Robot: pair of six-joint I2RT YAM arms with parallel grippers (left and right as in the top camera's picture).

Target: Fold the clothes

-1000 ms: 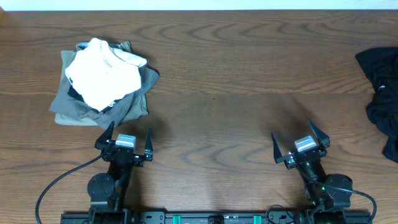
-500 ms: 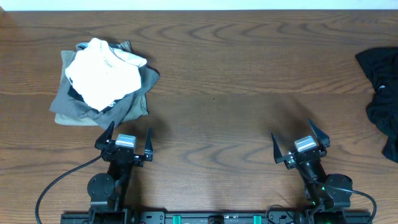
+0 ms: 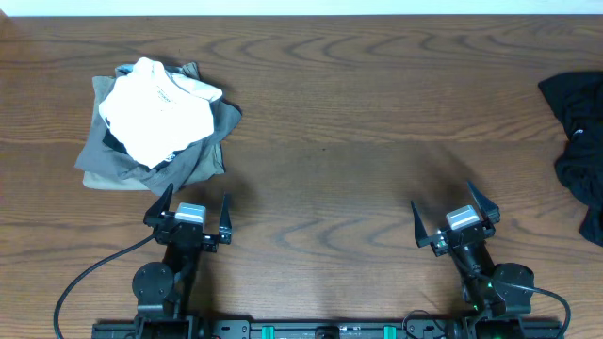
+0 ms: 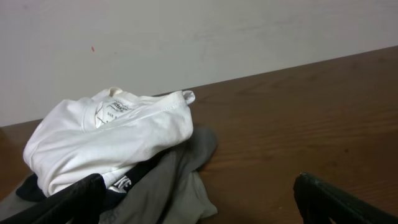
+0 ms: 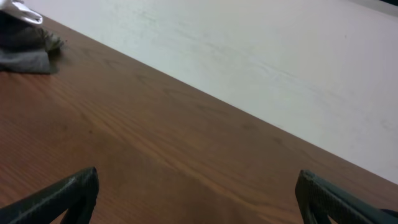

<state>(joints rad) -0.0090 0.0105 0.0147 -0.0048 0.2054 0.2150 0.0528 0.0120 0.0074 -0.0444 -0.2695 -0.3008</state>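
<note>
A pile of clothes (image 3: 155, 127) lies at the table's back left: a white T-shirt (image 3: 155, 111) on top of grey, khaki and black garments. The left wrist view shows the white T-shirt (image 4: 109, 140) over a grey garment (image 4: 174, 186). A crumpled black garment (image 3: 579, 141) lies at the right edge. My left gripper (image 3: 196, 207) stands open just in front of the pile, not touching it; its fingers (image 4: 336, 202) frame bare wood and grey cloth. My right gripper (image 3: 455, 209) stands open at the front right with nothing between its fingers (image 5: 339, 199).
The wooden table (image 3: 358, 141) stretches between the pile and the black garment. A white wall (image 5: 249, 50) runs behind the table's far edge. A black cable (image 3: 89, 273) loops from the left arm's base.
</note>
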